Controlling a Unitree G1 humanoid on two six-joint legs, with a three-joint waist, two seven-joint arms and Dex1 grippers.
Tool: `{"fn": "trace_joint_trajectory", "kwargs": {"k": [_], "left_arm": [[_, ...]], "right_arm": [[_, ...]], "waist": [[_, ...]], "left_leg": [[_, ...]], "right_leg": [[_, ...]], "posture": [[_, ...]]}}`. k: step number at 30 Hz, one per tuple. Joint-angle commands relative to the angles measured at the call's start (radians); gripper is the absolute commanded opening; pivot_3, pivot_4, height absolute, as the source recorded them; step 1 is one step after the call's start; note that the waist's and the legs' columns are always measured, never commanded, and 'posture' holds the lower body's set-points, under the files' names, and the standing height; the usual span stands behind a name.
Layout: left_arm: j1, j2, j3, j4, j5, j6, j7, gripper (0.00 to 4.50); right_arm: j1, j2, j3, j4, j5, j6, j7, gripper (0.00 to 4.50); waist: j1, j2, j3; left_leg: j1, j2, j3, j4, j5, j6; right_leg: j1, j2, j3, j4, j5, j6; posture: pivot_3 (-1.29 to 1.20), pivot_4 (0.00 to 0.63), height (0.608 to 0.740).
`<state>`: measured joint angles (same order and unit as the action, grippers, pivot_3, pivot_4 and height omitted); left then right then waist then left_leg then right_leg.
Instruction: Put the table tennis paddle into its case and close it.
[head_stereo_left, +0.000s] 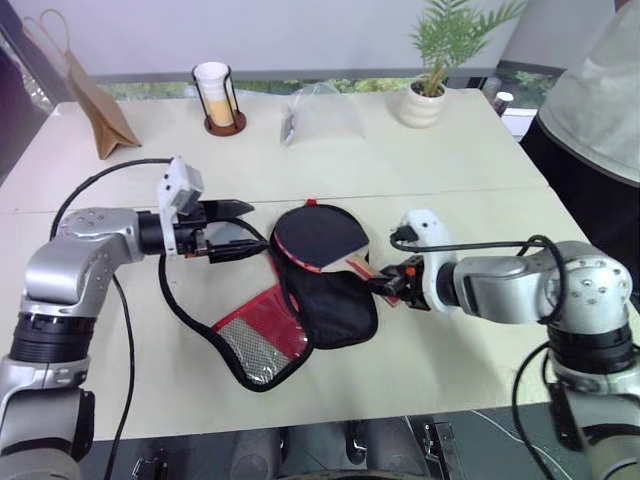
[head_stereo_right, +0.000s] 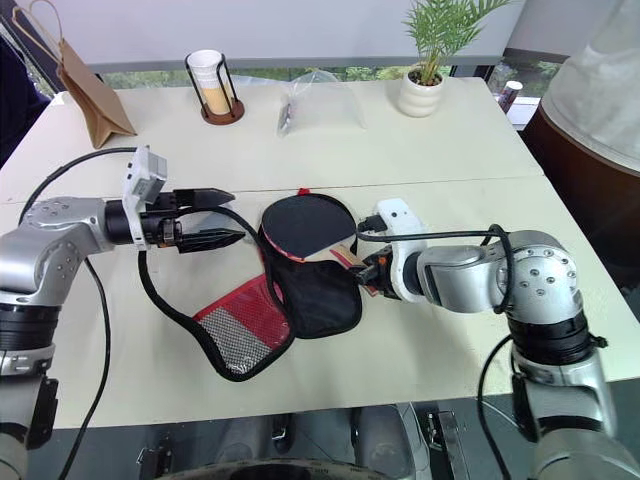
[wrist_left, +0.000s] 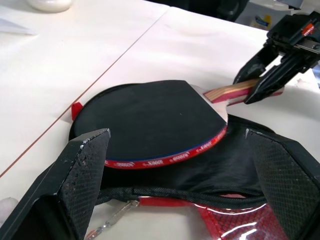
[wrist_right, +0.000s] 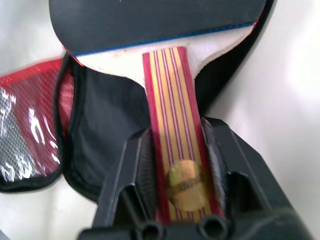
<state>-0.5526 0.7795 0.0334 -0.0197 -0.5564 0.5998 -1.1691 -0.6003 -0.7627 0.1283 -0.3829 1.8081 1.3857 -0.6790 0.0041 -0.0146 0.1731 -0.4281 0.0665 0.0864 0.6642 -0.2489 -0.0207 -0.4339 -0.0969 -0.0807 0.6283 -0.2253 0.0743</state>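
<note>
The table tennis paddle (head_stereo_left: 315, 236) has a black rubber face with a red edge, and its head lies over the opened black case (head_stereo_left: 335, 310) in the middle of the table. My right gripper (head_stereo_left: 388, 283) is shut on the paddle's striped tan-and-red handle (wrist_right: 175, 145), holding it from the right. The case's flap (head_stereo_left: 260, 335), red with a mesh pocket, is folded out toward the front left. My left gripper (head_stereo_left: 238, 228) hovers open just left of the paddle head, fingers (wrist_left: 80, 170) spread and pointing toward it with nothing between them.
At the back of the table stand a brown paper bag (head_stereo_left: 100, 115), a cup in a wire holder (head_stereo_left: 218, 98), a clear plastic bag (head_stereo_left: 322, 112) and a potted plant (head_stereo_left: 430, 85). A person (head_stereo_left: 600, 110) stands at the far right.
</note>
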Motion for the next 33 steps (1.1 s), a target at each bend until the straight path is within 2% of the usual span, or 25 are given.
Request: {"fn": "trace_joint_trajectory", "kwargs": {"k": [1, 4, 7, 10, 12, 14, 16, 18, 20, 23, 24, 28, 33], "left_arm": [[-0.03, 0.0, 0.002, -0.001, 0.003, -0.013, -0.014, 4.5], [-0.032, 0.002, 0.003, 0.007, 0.006, -0.019, -0.021, 4.5], [-0.031, 0.005, 0.004, 0.013, 0.009, -0.025, -0.026, 4.5], [-0.032, 0.007, 0.008, 0.021, 0.012, -0.032, -0.03, 4.5], [-0.034, 0.006, 0.009, 0.026, 0.014, -0.037, -0.032, 4.5], [-0.04, 0.003, 0.007, 0.032, 0.017, -0.04, -0.031, 4.5], [-0.043, 0.002, 0.006, 0.041, 0.021, -0.048, -0.035, 4.5], [-0.052, 0.0, 0.002, 0.052, 0.029, -0.054, -0.038, 4.5], [-0.056, 0.005, 0.003, 0.065, 0.032, -0.061, -0.048, 4.5], [-0.071, 0.007, -0.005, 0.075, 0.043, -0.069, -0.054, 4.5], [-0.068, 0.012, -0.001, 0.08, 0.045, -0.074, -0.061, 4.5], [-0.068, 0.015, 0.007, 0.065, 0.045, -0.066, -0.055, 4.5], [-0.056, 0.03, 0.018, 0.046, 0.037, -0.056, -0.051, 4.5]], "right_arm": [[-0.052, -0.057, 0.09, -0.05, 0.164, -0.166, -0.084, 1.52], [-0.095, -0.089, 0.133, -0.089, 0.164, -0.207, 0.019, 2.9], [-0.15, -0.129, 0.132, -0.091, 0.164, -0.228, 0.137, 4.47], [-0.206, -0.17, 0.11, -0.053, 0.164, -0.233, 0.205, 4.47], [-0.228, -0.215, 0.081, -0.079, 0.015, -0.181, 0.322, 4.47], [-0.199, -0.29, 0.059, -0.117, -0.196, -0.171, 0.536, 4.47], [-0.136, -0.392, 0.087, -0.161, -0.466, -0.282, 0.786, 4.47], [-0.026, -0.494, 0.131, -0.175, -0.741, -0.494, 1.067, 4.47], [0.068, -0.527, 0.157, -0.157, -0.944, -0.689, 1.254, 4.47], [0.164, -0.498, 0.206, -0.018, -1.255, -0.999, 1.405, 4.47], [0.174, -0.484, 0.219, 0.009, -1.323, -1.048, 1.431, 4.47], [0.235, -0.444, 0.2, 0.083, -1.403, -1.162, 1.595, 4.47], [0.261, -0.37, 0.176, 0.091, -1.471, -1.19, 1.661, 4.47]], "waist": [[-0.003, 0.0, 0.0], [-0.015, 0.0, 0.0], [-0.016, 0.0, 0.0], [-0.015, 0.0, 0.0], [-0.011, 0.0, 0.0], [-0.005, 0.0, 0.0], [0.004, 0.0, 0.0], [0.01, 0.0, 0.0], [0.008, 0.0, 0.0], [0.002, 0.0, 0.0], [0.0, 0.0, 0.0], [0.003, 0.0, 0.0], [0.006, 0.0, 0.0]], "left_leg": [[0.0, 0.0, 0.0, 0.0, 0.0, 0.0], [0.0, 0.0, -0.001, 0.0, 0.0, 0.0], [0.0, 0.0, -0.001, 0.0, 0.0, 0.0], [0.0, 0.0, -0.001, 0.0, 0.0, 0.0], [0.0, 0.0, -0.001, 0.0, 0.0, 0.0], [-0.001, 0.0, -0.001, 0.0, 0.0, 0.0], [-0.002, 0.0, -0.001, 0.0, 0.0, 0.0], [-0.002, 0.0, 0.0, 0.0, 0.0, 0.0], [-0.003, 0.0, 0.0, 0.0, 0.0, 0.0], [-0.003, 0.0, 0.0, 0.0, 0.0, 0.0], [-0.003, 0.0, 0.001, 0.0, 0.0, 0.0], [-0.002, 0.0, 0.001, 0.001, 0.0, 0.0], [-0.002, 0.0, 0.0, 0.001, 0.0, 0.0]], "right_leg": [[0.0, 0.0, 0.0, 0.0, 0.0, 0.0], [0.0, 0.001, 0.0, 0.0, 0.0, 0.001], [0.0, 0.001, 0.0, 0.0, 0.001, 0.002], [0.0, 0.0, 0.0, 0.0, 0.001, 0.001], [0.0, 0.0, 0.0, 0.0, 0.0, 0.0], [0.0, 0.0, 0.0, 0.0, 0.0, 0.0], [-0.001, 0.0, 0.0, -0.001, 0.0, 0.0], [-0.001, 0.0, 0.0, -0.003, 0.0, -0.001], [-0.002, 0.0, 0.0, -0.004, -0.001, -0.001], [-0.002, 0.0, 0.0, -0.004, -0.002, 0.002], [-0.002, 0.0, 0.0, -0.003, -0.003, 0.004], [-0.002, 0.0, 0.0, 0.0, -0.001, 0.005], [-0.002, 0.001, 0.0, 0.0, 0.0, 0.004]], "posture": [[0.0, 0.15, 0.74], [0.0, 0.15, 0.74], [0.0, 0.15, 0.74], [0.0, 0.15, 0.74], [0.0, 0.15, 0.74], [0.0, 0.15, 0.74], [0.0, 0.15, 0.74], [0.0, 0.15, 0.74], [0.0, 0.15, 0.74], [0.0, 0.15, 0.74], [0.0, 0.15, 0.74], [0.0, 0.15, 0.74], [0.0, 0.15, 0.74]]}}
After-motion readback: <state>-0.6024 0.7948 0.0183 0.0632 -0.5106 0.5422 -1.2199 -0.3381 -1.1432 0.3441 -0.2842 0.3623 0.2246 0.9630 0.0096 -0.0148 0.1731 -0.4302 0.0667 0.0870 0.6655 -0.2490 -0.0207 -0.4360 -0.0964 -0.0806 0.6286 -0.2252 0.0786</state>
